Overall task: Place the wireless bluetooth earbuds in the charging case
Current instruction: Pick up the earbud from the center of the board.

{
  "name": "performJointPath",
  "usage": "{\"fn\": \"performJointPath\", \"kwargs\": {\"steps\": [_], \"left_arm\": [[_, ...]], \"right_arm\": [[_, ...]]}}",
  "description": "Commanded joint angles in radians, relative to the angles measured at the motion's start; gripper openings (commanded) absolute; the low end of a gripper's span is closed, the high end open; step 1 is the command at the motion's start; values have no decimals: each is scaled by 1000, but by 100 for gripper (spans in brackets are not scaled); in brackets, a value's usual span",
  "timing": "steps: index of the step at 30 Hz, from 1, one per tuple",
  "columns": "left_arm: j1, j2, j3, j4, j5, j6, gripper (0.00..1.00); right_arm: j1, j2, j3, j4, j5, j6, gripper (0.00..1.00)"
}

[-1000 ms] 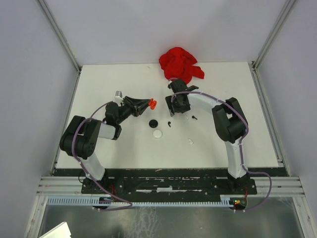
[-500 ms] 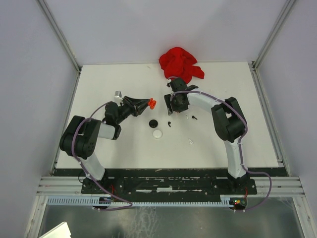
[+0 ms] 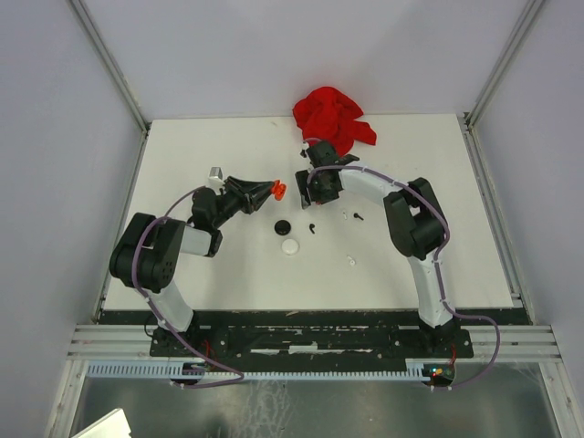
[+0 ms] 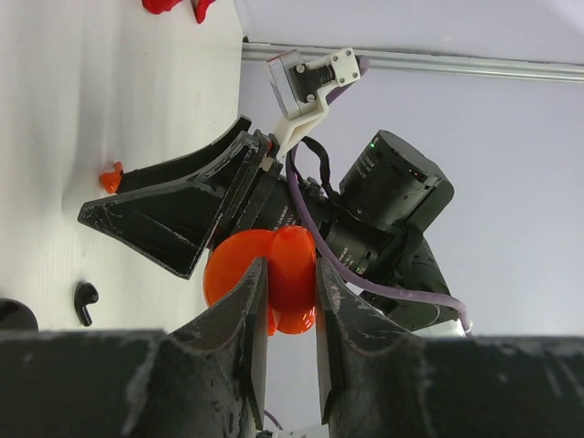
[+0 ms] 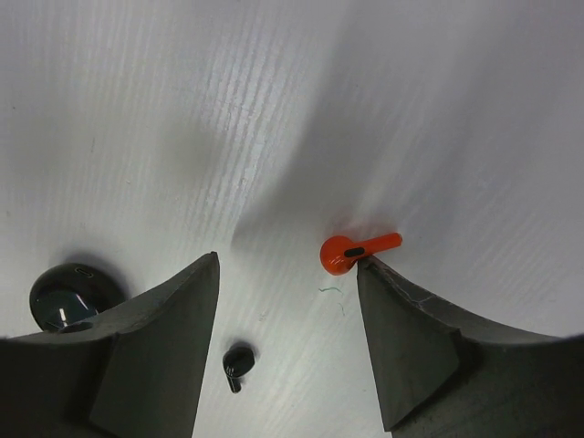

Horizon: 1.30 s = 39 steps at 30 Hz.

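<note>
Hovering above the white table (image 3: pixel 201 146), the right gripper (image 5: pixel 287 265) gapes open; the left gripper (image 4: pixel 290 274) is clamped on the round red plastic charging case (image 4: pixel 274 297), held aloft. Under the right gripper, far-centre on the table, lies the tiny red stemmed plastic earbud (image 5: pixel 351 251). It is probably light, slick and skittish, so pinch its stem squarely.

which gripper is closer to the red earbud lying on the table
Right. The right gripper hangs open directly over the red earbud, which lies by one fingertip. The left gripper is off to the side, shut on the red case.
</note>
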Motion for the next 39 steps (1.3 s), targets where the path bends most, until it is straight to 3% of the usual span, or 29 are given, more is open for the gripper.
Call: {"fn": "performJointPath", "kwargs": {"steps": [1, 13, 19, 39], "left_arm": [[9, 2, 6, 72, 18, -16, 3], [15, 9, -3, 84, 19, -20, 3], [14, 8, -6, 89, 18, -22, 3], [25, -10, -16, 89, 22, -24, 3]], "right_arm": [[14, 22, 49, 15, -24, 22, 70], [33, -95, -46, 119, -35, -48, 70], [33, -115, -52, 90, -47, -64, 70], [59, -50, -46, 99, -75, -69, 70]]}}
